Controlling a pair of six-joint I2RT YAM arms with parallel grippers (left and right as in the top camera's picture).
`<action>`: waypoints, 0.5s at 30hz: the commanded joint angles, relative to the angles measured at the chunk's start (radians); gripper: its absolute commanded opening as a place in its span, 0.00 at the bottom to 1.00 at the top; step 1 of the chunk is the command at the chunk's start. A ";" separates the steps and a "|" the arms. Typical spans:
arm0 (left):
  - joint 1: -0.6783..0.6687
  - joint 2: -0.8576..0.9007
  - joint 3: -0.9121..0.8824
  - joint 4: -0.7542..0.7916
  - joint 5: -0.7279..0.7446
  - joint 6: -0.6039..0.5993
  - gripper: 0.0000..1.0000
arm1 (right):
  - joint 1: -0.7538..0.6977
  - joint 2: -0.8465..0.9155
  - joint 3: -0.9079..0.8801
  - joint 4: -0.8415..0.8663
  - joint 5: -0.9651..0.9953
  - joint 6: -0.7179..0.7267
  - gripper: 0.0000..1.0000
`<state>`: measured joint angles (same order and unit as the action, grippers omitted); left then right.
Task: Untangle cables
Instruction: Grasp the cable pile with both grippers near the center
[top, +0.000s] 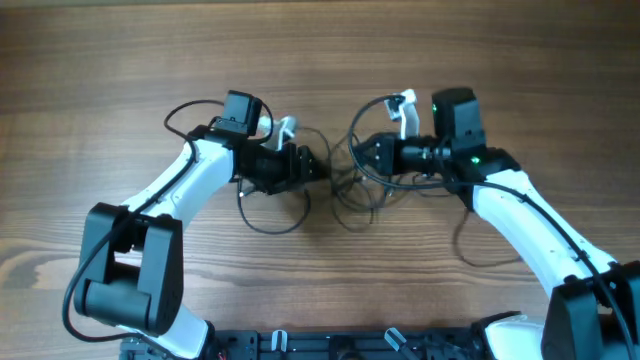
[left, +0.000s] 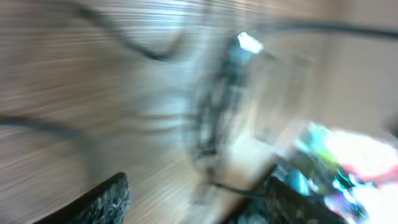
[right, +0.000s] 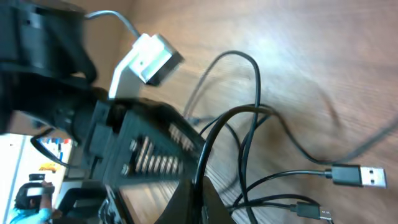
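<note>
Left end effector (top: 310, 168), grip hidden by blur, sits at 9 o'clock of the cables (top: 345, 195), tangled mid-counter (top: 100, 80). Right end effector (top: 365, 153), at 3 o'clock, looks pinched on one loop. Pulling apart may cinch the knot tighter.

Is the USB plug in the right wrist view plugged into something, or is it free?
Free. The USB plug hangs above the table with its metal end bare and nothing attached to it.
</note>
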<state>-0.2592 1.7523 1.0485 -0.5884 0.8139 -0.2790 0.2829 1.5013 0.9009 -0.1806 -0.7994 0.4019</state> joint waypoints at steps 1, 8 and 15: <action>-0.010 -0.026 -0.003 0.042 0.342 0.146 0.74 | 0.026 -0.013 0.017 0.050 0.020 0.076 0.05; -0.050 -0.026 -0.003 0.082 0.342 0.171 0.76 | 0.029 -0.013 0.017 0.140 0.008 0.174 0.05; -0.128 -0.026 -0.003 0.093 0.087 0.171 0.56 | 0.029 -0.013 0.017 0.198 -0.094 0.256 0.04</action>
<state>-0.3595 1.7485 1.0481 -0.4988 1.0607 -0.1310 0.3069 1.5013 0.9051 0.0093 -0.8314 0.6170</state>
